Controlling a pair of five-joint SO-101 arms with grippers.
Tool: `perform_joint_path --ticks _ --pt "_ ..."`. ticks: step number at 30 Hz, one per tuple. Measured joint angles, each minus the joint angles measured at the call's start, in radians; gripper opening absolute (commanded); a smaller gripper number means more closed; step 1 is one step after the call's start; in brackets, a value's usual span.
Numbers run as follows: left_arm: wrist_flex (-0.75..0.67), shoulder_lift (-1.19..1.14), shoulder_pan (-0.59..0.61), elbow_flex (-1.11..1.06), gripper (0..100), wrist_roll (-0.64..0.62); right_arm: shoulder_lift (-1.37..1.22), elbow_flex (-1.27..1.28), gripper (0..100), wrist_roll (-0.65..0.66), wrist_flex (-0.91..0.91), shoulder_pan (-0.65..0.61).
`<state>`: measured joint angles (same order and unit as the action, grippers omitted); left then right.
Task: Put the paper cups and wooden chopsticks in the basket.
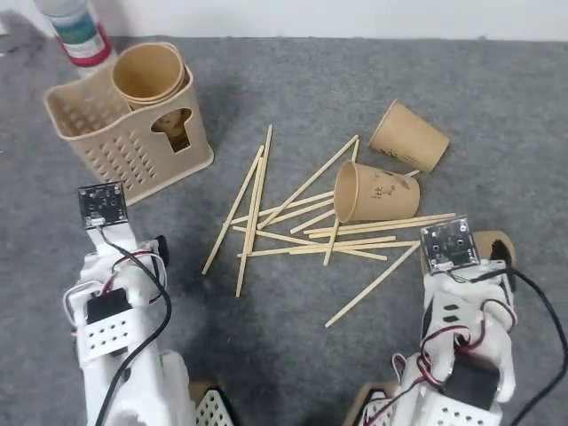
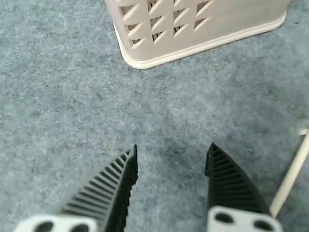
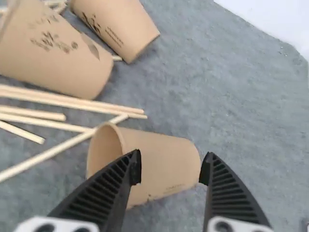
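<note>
Both arms hang low over the grey carpet (image 1: 266, 355) with fingers spread apart: the right gripper (image 3: 171, 159) straddles a paper cup (image 3: 149, 169) lying on its side, and the left gripper (image 2: 173, 150) holds nothing, near the basket (image 1: 133, 155). Stacked cups (image 1: 146, 73) stand upright in that basket at the far left. A second cup (image 1: 377, 191) and third cup (image 1: 408, 135) lie tipped at the right, by the wooden chopsticks (image 1: 256, 200) scattered across the middle.

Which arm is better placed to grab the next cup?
Right. The right gripper, open, hovers over a paper cup lying on its side; the left gripper, also open, is over bare carpet by the basket.
</note>
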<state>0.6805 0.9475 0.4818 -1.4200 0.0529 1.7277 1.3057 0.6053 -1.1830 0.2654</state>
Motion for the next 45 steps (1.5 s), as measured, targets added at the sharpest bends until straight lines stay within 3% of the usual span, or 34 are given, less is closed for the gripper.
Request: perform_joint_path --ticks 9,18,24,31,39,45 --pt "0.000 0.000 -0.006 0.000 22 0.000 0.000 0.028 20.6 0.112 -0.087 0.014" --pt "0.000 0.000 -0.006 0.000 22 0.000 0.000 0.052 20.7 0.127 -0.114 -0.041" --pt "0.000 0.000 -0.006 0.000 22 0.000 -0.014 0.222 20.6 0.127 0.038 -0.054" --pt "0.000 0.000 -0.006 0.000 22 0.000 -0.002 0.265 20.3 0.127 0.187 0.023" --pt "0.000 0.000 -0.006 0.000 22 0.000 -0.003 0.273 1.5 0.209 0.284 0.080" --pt "0.000 0.000 -0.006 0.000 22 0.000 0.018 0.273 0.7 0.299 0.299 0.089"
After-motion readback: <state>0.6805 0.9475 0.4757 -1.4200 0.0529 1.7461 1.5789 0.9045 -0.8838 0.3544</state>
